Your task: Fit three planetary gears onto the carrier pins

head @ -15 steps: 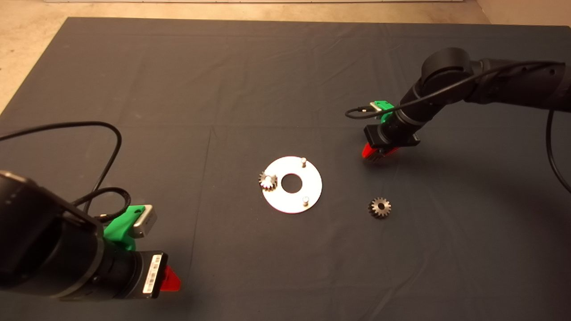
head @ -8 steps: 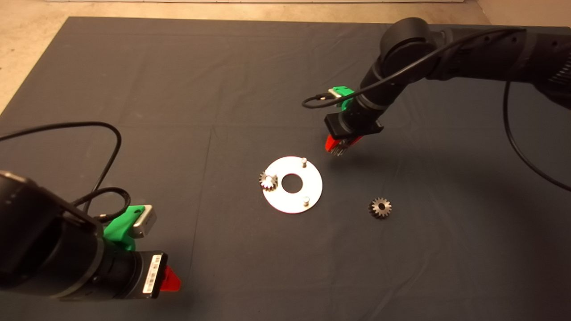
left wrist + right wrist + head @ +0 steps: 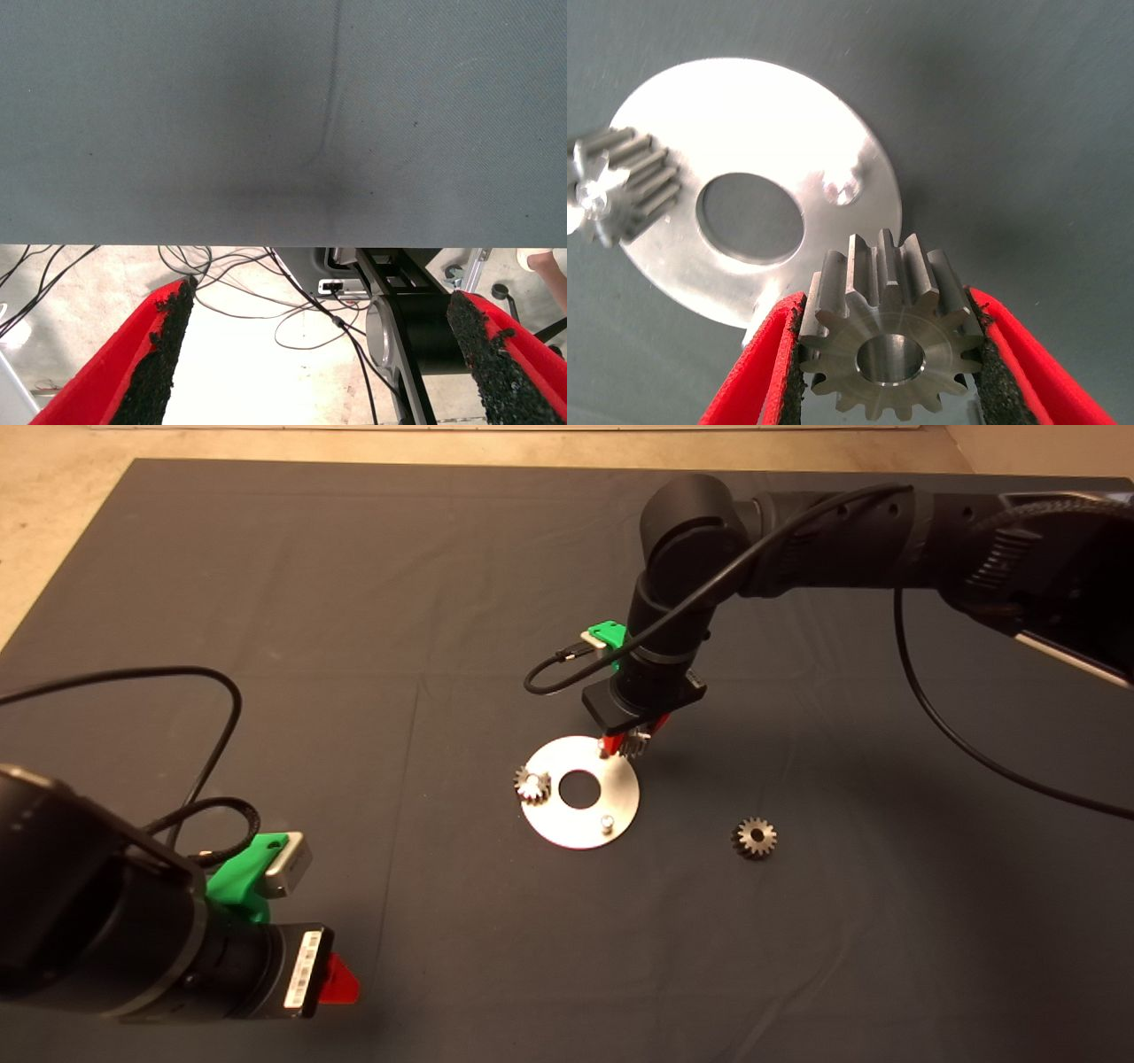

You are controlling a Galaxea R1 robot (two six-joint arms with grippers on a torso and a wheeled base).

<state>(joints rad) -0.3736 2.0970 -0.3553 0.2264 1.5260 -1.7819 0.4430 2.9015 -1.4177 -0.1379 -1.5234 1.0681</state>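
Right wrist view, fingers (image 3: 788, 354) gripping gear (image 3: 888, 341)

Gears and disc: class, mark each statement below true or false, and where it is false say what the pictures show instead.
1. The right gripper holds a gear between its fingers. True.
2. All three pins on the disc already carry gears. False: only one mounted gear sits on a pin; the near pin is bare.
3. A loose gear lies on the mat, apart from the disc. True.
4. The left gripper is over the disc. False: it waits at the lower left edge of the head view, holding nothing.
5. The disc has a large centre hole. True.
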